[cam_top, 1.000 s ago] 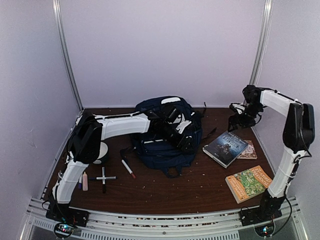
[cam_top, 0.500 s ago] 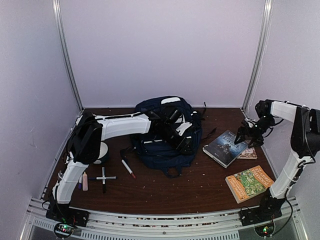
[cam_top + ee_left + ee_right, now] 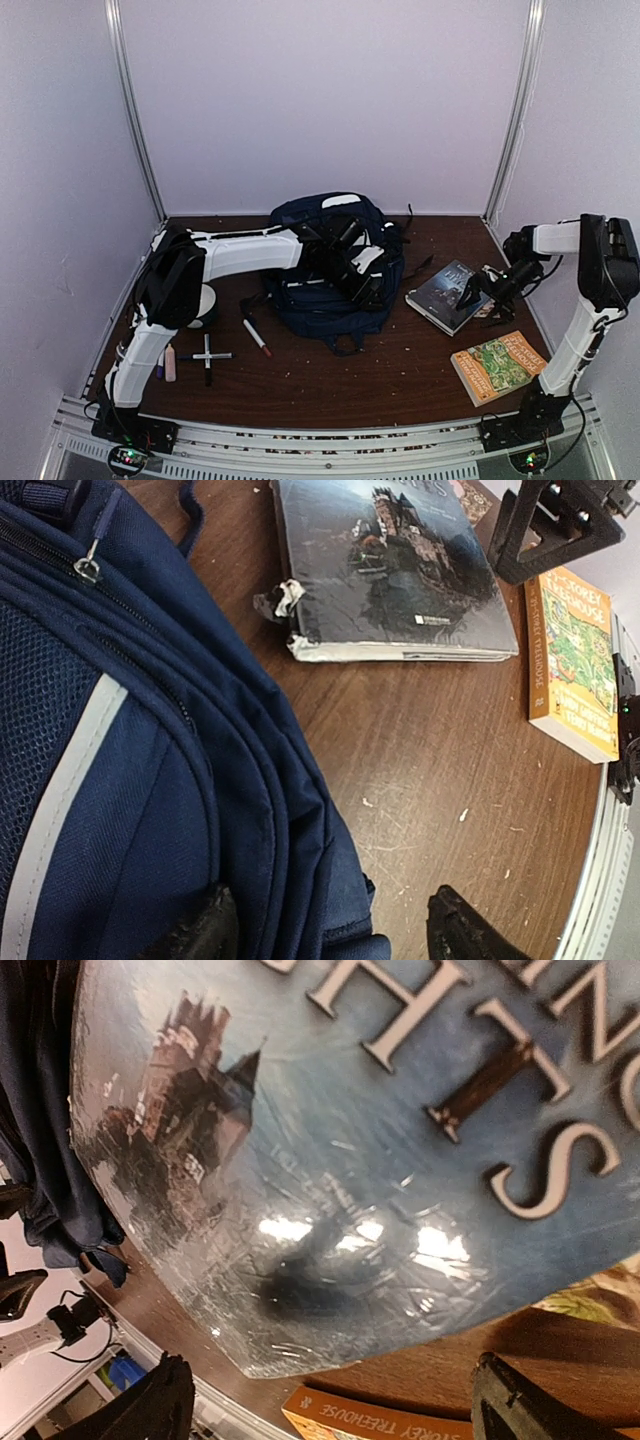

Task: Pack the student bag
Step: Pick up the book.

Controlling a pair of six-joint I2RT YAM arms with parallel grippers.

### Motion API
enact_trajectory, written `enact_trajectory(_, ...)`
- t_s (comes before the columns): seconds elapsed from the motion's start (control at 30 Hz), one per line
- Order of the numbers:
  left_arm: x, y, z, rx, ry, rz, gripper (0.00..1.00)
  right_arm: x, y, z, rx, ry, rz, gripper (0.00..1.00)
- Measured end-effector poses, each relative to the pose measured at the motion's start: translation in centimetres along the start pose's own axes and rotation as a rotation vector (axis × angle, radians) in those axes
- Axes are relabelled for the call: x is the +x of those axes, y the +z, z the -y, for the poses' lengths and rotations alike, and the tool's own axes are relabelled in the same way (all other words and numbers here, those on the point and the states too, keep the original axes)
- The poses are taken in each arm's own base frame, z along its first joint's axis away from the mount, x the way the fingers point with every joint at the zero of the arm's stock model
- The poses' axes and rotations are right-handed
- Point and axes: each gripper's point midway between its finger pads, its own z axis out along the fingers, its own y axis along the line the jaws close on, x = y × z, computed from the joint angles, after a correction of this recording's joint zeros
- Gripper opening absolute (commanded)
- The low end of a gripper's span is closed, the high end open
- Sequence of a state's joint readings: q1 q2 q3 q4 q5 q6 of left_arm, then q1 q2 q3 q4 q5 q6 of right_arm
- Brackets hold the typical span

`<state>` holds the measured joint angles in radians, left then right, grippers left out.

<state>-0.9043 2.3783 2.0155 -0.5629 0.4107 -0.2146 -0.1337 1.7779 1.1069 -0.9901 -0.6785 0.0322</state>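
The student bag [image 3: 335, 270], navy with white stripes, lies at the middle of the table. My left gripper [image 3: 366, 284] rests at its right side. In the left wrist view the bag's folded edge [image 3: 250, 780] lies between the open jaws [image 3: 335, 940]; one finger [image 3: 205, 935] sits on the fabric and the other is over bare wood. My right gripper [image 3: 470, 293] hovers open, low over a dark castle-cover book [image 3: 443, 297]. That glossy cover [image 3: 330, 1160] fills the right wrist view, with nothing between the fingers [image 3: 150, 1410].
An orange and green book [image 3: 497, 365] lies near the right front, its spine [image 3: 380, 1425] showing below the dark book. A third book [image 3: 498, 300] pokes out beneath the dark one. Markers [image 3: 256, 335] and crossed pens [image 3: 207, 356] lie at the left front.
My right arm has come down from high at the back right to just above the dark book. The left arm and the bag have not moved.
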Motion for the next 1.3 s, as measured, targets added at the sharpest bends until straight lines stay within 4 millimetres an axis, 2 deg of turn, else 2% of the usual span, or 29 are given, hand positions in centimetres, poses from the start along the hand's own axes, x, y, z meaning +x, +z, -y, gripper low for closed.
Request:
enact_trajectory(0.1,0.1,0.0,-0.1,-0.011,-0.006,-0.005,0.68,0.8,1.2,-0.4,-0.068,0.050,-0.003,0.96)
enact_trajectory(0.3,0.2,-0.6,-0.6,-0.054,-0.017,-0.026,0.68,1.5,1.7,-1.8,-0.188,0.112,0.112,0.96)
enact_trajectory(0.53,-0.9,-2.2,-1.7,-0.136,-0.030,-0.030,0.68,1.9,2.1,-2.6,-0.317,0.185,0.243,0.93)
enact_trajectory(0.73,-1.2,-5.2,-3.9,-0.242,-0.060,-0.035,0.68,1.1,2.2,-3.3,-0.433,0.227,0.333,0.93)
enact_trajectory(0.93,-2.6,-8.9,-4.5,-0.314,-0.062,0.003,0.68,-0.1,2.1,-3.6,-0.488,0.229,0.379,0.91)
enact_trajectory(1.13,-3.6,-10.9,-4.6,-0.362,-0.054,0.039,0.69,-1.4,2.1,-3.7,-0.528,0.217,0.415,0.81)
enact_trajectory(1.2,-3.6,-11.0,-4.7,-0.371,-0.053,0.040,0.69,-1.6,2.1,-3.5,-0.536,0.224,0.425,0.76)
enact_trajectory(1.3,-3.5,-11.1,-5.0,-0.386,-0.052,0.037,0.69,-1.8,2.2,-3.2,-0.538,0.242,0.437,0.62)
